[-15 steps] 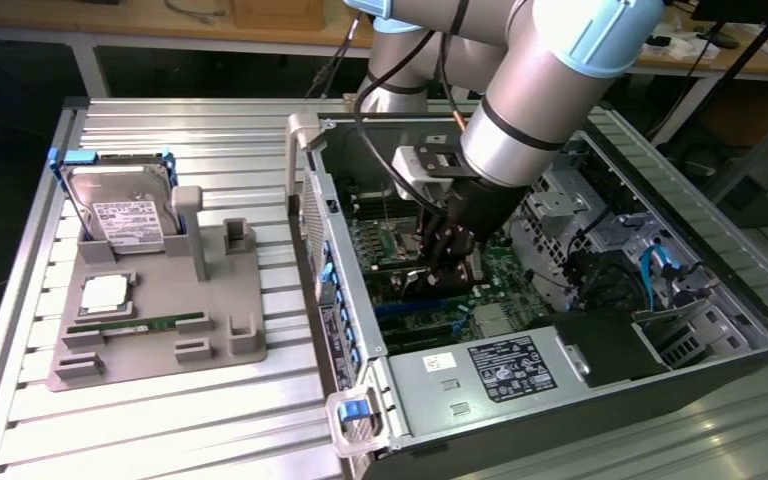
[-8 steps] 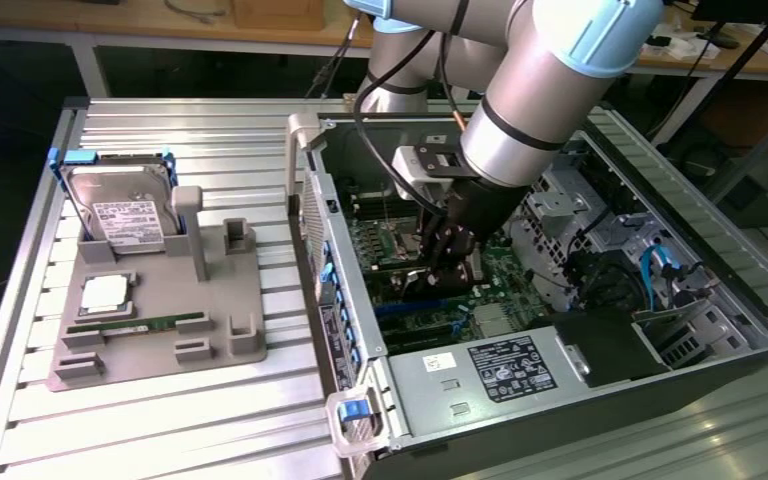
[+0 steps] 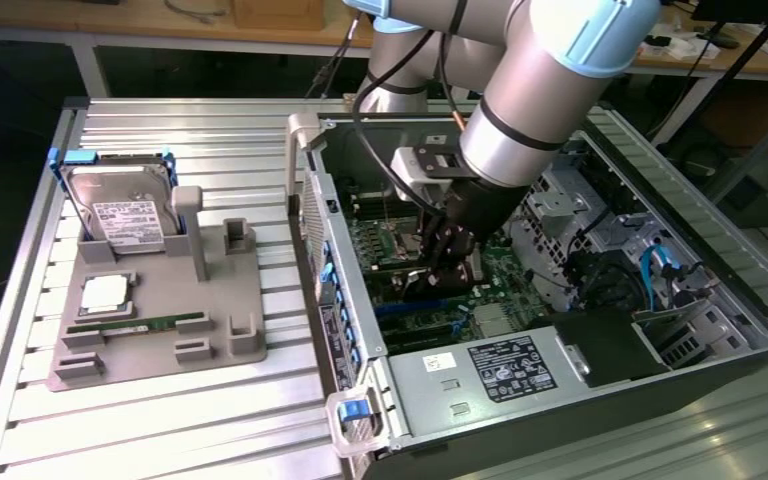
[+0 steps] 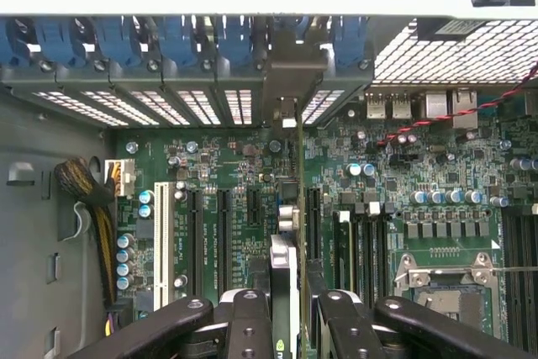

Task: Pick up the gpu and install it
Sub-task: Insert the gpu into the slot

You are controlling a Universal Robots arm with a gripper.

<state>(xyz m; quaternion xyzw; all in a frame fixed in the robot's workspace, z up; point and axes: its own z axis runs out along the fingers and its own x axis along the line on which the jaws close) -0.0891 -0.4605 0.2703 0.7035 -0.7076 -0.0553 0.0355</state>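
Wrist view: we saw the gpu (image 4: 286, 283) edge-on, standing upright over the motherboard (image 4: 218, 166) inside the open computer case (image 3: 344, 260). The gripper (image 4: 296, 329) was closed narrowly on it, one black finger (image 4: 250, 325) on each flat face. We judged this grip was meant to keep the card vertical so its lower edge could meet a slot. Its silver end bracket (image 4: 292, 69) sat against the row of rear openings with blue latches (image 4: 176, 39), which lined the card up between the black expansion slots (image 4: 195, 241). We could not tell whether it was fully seated. In the exterior view, the gripper (image 3: 444, 270) reached down into the case. Well apart, on the exterior view's left, a grey tray (image 3: 157, 350) held a hard drive (image 3: 120, 215) and a green RAM stick (image 3: 137, 325).
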